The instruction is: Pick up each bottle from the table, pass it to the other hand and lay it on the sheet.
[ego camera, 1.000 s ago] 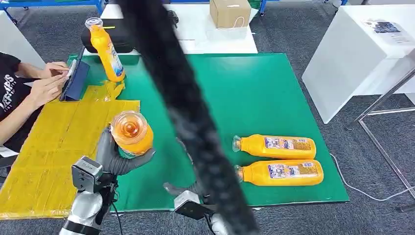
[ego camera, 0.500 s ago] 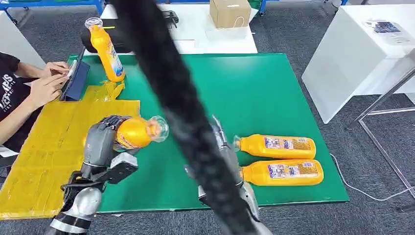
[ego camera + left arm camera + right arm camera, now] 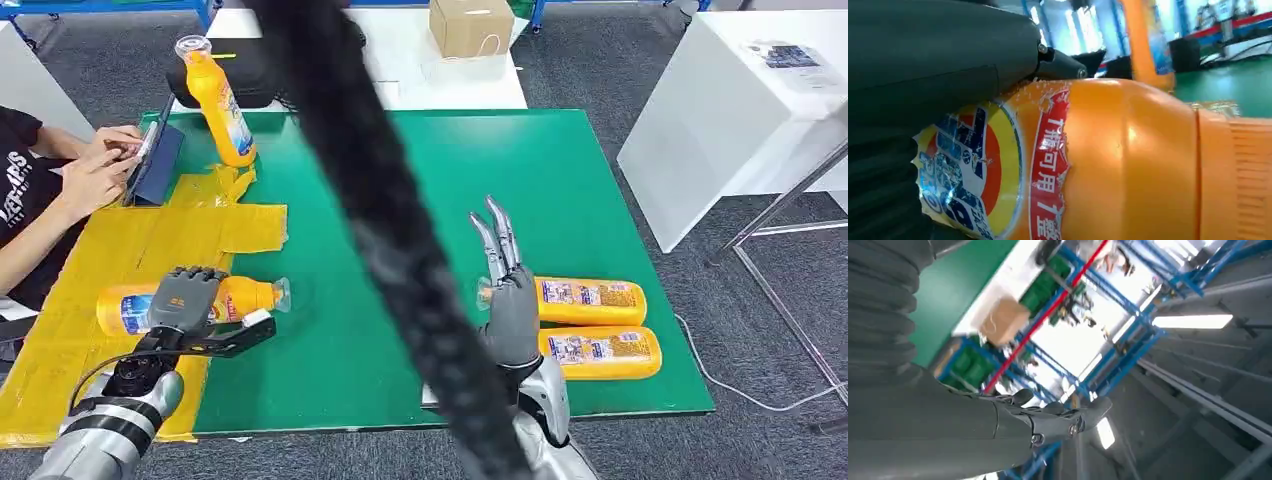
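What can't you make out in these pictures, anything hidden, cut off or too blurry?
- Head view: a blurred black cable crosses the green mat, hiding a strip of it.
- Head view: the right hand covers the neck of the nearer lying bottle.
- Left wrist view: the left hand hides part of the held bottle, whose cap is cut off by the edge.

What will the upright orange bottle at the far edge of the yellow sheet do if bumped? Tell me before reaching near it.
The upright bottle is tall and narrow, so it will likely tip if pushed near its clear cap. Its round body would probably roll once down, like the two lying bottles could. It looks full, so probably fairly heavy; the smooth plastic may slip.
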Available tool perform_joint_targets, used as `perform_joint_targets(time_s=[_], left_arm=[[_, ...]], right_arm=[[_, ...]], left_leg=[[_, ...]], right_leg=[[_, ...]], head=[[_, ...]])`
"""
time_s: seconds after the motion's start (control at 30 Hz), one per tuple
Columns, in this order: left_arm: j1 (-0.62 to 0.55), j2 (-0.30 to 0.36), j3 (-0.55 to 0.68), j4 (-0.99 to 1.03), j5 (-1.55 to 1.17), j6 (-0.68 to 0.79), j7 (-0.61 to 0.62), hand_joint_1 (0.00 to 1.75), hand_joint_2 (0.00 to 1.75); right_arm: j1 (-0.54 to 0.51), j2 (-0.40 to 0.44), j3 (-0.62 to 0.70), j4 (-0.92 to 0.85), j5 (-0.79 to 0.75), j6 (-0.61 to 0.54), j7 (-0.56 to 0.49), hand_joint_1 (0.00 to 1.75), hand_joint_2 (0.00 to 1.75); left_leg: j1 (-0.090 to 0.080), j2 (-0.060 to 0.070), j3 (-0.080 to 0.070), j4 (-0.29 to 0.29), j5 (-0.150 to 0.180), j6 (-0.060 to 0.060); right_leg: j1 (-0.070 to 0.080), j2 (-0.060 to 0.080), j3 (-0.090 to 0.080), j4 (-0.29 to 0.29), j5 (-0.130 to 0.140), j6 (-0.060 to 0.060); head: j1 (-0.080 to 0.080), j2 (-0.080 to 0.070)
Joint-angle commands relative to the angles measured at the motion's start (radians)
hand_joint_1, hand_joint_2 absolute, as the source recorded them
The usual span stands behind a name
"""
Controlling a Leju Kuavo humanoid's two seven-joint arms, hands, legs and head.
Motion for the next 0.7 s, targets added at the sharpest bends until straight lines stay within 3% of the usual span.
perform_joint_targets(time_s=[0.03, 0.2, 0.23, 0.57, 0.7], left_arm=[[-0.032, -0.017, 0.041, 0.226, 0.011, -0.004, 0.015, 1.75, 1.75], [-0.025, -0.025, 0.108, 0.23, 0.015, 0.022, 0.052, 1.75, 1.75], [-0.025, -0.025, 0.113, 0.229, 0.014, 0.023, 0.053, 0.03, 1.75], [0.022, -0.035, 0.16, 0.171, 0.022, 0.048, 0.011, 0.0, 1.75], [0.052, -0.038, 0.158, 0.112, -0.029, 0.151, 0.048, 0.0, 1.75]], right_arm=[[-0.021, -0.037, -0.023, -0.012, 0.031, -0.033, 0.019, 0.0, 1.75], [-0.021, -0.047, 0.002, -0.01, 0.068, -0.03, 0.061, 0.0, 1.75], [-0.021, -0.047, 0.003, -0.009, 0.068, -0.029, 0.064, 0.0, 1.75], [-0.039, -0.055, 0.0, 0.023, 0.059, 0.028, 0.1, 0.0, 1.75], [-0.047, -0.049, -0.01, 0.043, 0.084, 0.041, 0.119, 0.0, 1.75]], left_leg=[[0.0, 0.002, 0.004, -0.001, -0.001, -0.001], [0.0, 0.003, 0.007, -0.001, -0.001, -0.001], [0.0, 0.003, 0.008, -0.002, -0.001, -0.002], [0.0, 0.007, 0.011, -0.003, 0.0, -0.003], [0.0, 0.006, 0.011, -0.002, 0.0, -0.003]], right_leg=[[0.0, 0.0, 0.003, -0.001, 0.0, -0.001], [0.0, 0.001, 0.005, 0.0, 0.0, -0.001], [0.001, 0.001, 0.005, -0.001, 0.0, -0.002], [0.002, 0.002, 0.008, -0.001, 0.001, -0.003], [0.001, 0.002, 0.008, 0.0, 0.001, -0.002]], head=[[0.0, 0.0], [0.0, 0.0], [0.0, 0.0], [0.0, 0.0], [0.0, 0.0]])
